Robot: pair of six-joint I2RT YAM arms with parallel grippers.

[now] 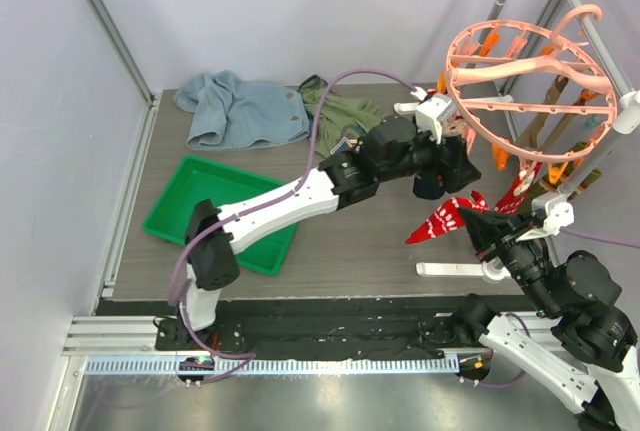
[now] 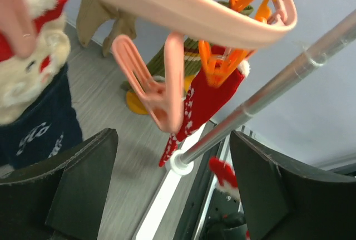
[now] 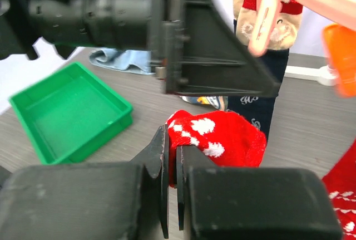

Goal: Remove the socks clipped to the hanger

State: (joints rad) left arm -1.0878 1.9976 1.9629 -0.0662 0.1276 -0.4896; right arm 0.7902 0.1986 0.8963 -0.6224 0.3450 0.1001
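Note:
The salmon-pink hanger (image 1: 530, 91) hangs at the upper right with socks clipped under its ring. My right gripper (image 1: 472, 213) is shut on a red sock with white marks (image 1: 440, 221); the wrist view shows the sock (image 3: 222, 140) pinched between the closed jaws (image 3: 171, 140). My left gripper (image 1: 445, 176) is open and empty under the ring, its fingers (image 2: 83, 184) spread below a pink clip (image 2: 161, 95). An orange clip (image 2: 222, 64) holds another red sock (image 2: 206, 101). A navy patterned sock (image 2: 33, 123) hangs at the left, also in the right wrist view (image 3: 261, 101). Tan socks (image 2: 105, 23) hang behind.
A green tray (image 1: 225, 211) lies at the left of the table. Light-blue (image 1: 240, 111) and olive-green (image 1: 345, 116) garments lie at the back. Grey rack poles (image 1: 590, 21) and the white rack foot (image 1: 455, 269) stand at the right, and a pole (image 2: 267, 95) crosses between my left fingers.

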